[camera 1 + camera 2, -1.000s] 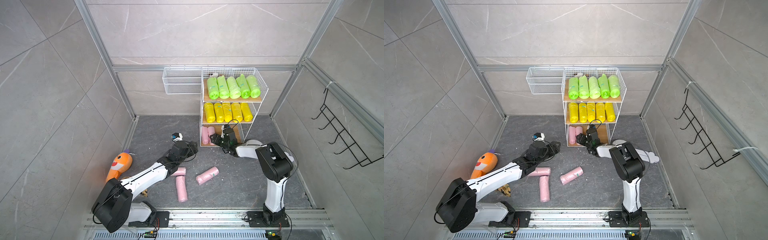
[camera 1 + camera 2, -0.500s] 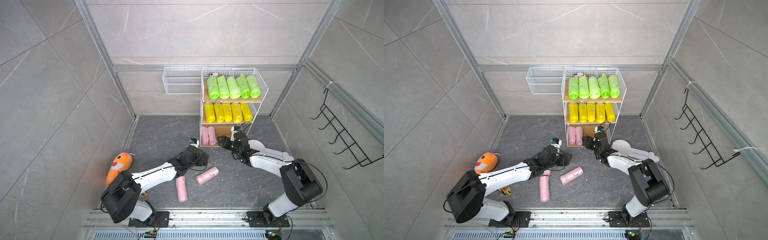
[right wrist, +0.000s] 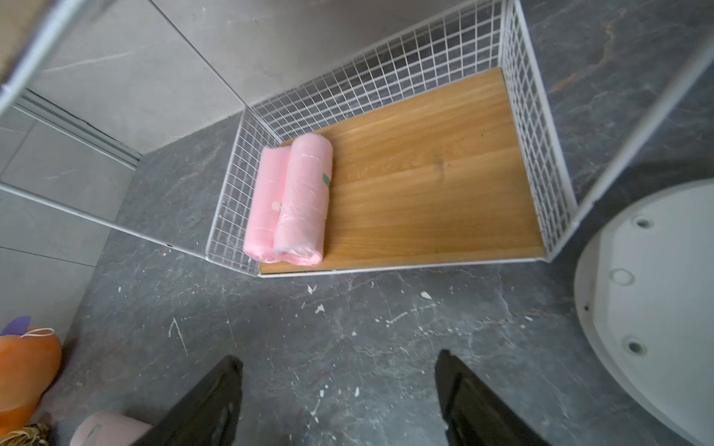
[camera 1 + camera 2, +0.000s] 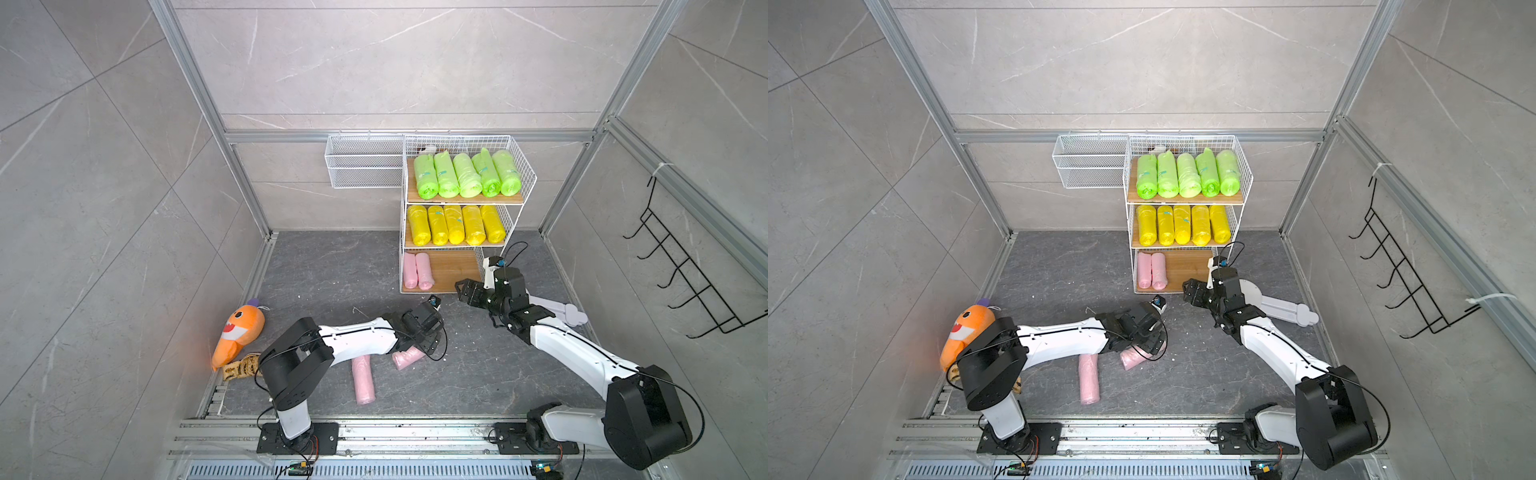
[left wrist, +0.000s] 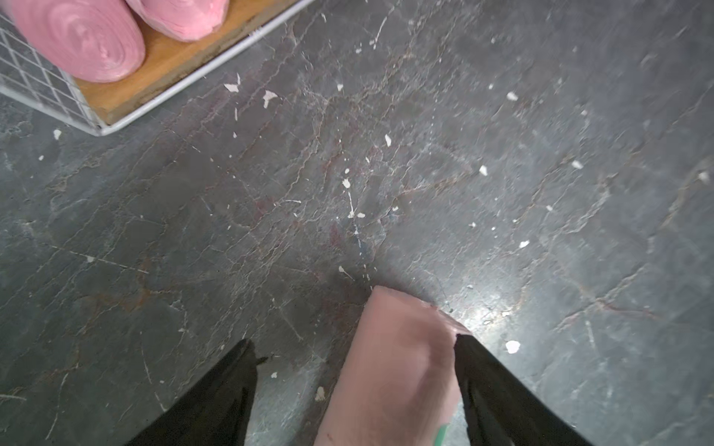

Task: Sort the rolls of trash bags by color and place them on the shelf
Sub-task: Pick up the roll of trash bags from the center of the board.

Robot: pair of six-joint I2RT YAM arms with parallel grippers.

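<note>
Shelf (image 4: 524, 170) is seen standing on the dark floor (image 4: 332, 266) against the back wall, its three wooden tiers enclosed by white wire mesh. Five green rolls (image 4: 465, 176) are laid side by side on the top tier, and five yellow rolls (image 4: 455, 224) are laid the same way on the middle tier. On the bottom tier a pink pair (image 3: 293, 200) is packed together at the left end, against the wire side wall, and the remainder of that board is left bare.

On the floor in front of the shelf, two more pink rolls are shown in both top views. A loose pink roll (image 4: 363, 378) lies beside the left arm, touched by nothing. A nearer pink roll (image 4: 409, 357) is partly covered by the left gripper (image 5: 352, 340). In the left wrist view this gripper's fingers are spread around the roll's end: one finger is touched by the roll, while bare floor is visible between the roll and the other finger, so nothing is pinched.

The right gripper (image 3: 338, 356) is held just in front of the bottom tier's bare half, spread wide with nothing between its fingers, and the pink pair lies apart from it.
</note>
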